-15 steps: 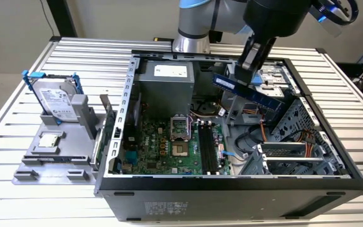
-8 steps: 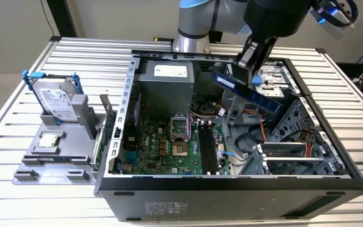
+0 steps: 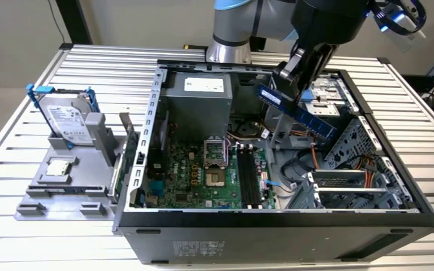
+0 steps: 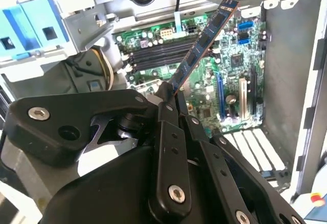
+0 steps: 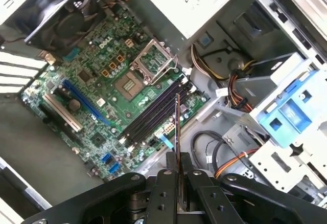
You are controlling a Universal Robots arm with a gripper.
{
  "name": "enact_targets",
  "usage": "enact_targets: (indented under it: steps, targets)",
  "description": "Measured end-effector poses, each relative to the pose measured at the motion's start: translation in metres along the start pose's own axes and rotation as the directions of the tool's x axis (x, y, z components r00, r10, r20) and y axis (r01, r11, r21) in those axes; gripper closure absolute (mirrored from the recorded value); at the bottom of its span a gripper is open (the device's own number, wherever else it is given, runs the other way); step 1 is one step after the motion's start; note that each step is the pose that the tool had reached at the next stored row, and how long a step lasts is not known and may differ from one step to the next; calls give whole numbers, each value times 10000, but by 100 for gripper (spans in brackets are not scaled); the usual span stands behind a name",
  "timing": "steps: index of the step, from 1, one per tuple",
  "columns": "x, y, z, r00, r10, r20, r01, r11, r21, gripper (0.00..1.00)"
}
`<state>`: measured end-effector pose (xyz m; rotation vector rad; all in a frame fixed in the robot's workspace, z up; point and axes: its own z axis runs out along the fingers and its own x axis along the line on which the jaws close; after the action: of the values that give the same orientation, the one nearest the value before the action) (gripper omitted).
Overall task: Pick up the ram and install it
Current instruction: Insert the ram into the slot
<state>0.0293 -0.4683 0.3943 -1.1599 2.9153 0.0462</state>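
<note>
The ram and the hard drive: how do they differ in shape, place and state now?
The ram is a long, thin, dark strip; the hard drive is a broad, silver-labelled block with blue clips. The gripper holds the ram tilted above the open case; the hard drive stands upright in a grey holder outside it. Neither is mounted in the case.

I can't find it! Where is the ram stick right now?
The ram is clamped in the gripper, up in the air over the open computer case, toward the exterior view's right and above the motherboard's black slots.
</note>
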Motion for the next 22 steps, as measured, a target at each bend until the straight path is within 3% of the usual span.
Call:
enact_targets:
  steps: [6, 11, 14, 18, 22]
  targets:
    - [0, 0, 0, 9960, 895, 24, -895, 9960, 12, 100]
    - [0, 0, 0, 9859, 1673, 46, -1673, 9859, 20, 100]
    - [0, 0, 0, 9765, 2156, 60, -2156, 9765, 25, 100]
    - [0, 0, 0, 9603, 2789, 78, -2789, 9603, 30, 100]
    - [0, 0, 1, 9384, 3454, 99, -3454, 9384, 33, 100]
